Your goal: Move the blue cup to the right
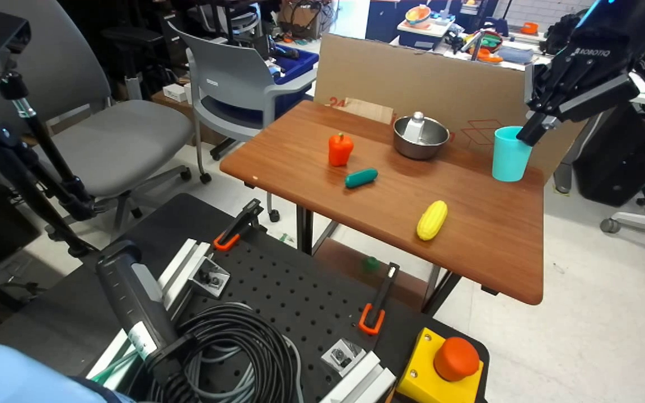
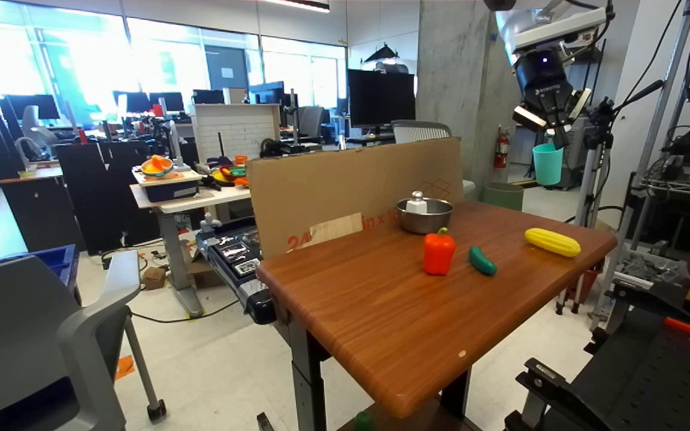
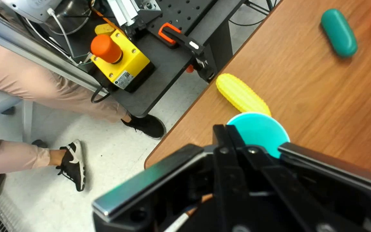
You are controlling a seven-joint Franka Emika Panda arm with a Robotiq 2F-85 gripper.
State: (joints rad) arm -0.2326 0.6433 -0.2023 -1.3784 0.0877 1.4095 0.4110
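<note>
The blue cup (image 1: 509,155) is a teal tapered tumbler, upright with its mouth up. In an exterior view the cup (image 2: 547,164) hangs in the air, higher than the tabletop. My gripper (image 1: 531,134) is shut on the cup's wall at the rim, with the arm above it. It also shows in an exterior view (image 2: 557,140). In the wrist view the fingertips (image 3: 224,127) are nearly together on the left of the cup's rim, one finger inside the mouth. The cup's inside (image 3: 261,132) shows; its lower part is hidden by the gripper.
On the wooden table (image 1: 300,140) lie a yellow corn (image 1: 432,220), a green piece (image 1: 361,178), an orange-red pepper (image 1: 340,149) and a metal bowl (image 1: 409,146) holding a white shaker. A cardboard sheet (image 1: 440,73) stands along the back edge. A person's legs (image 3: 27,74) show beside the table.
</note>
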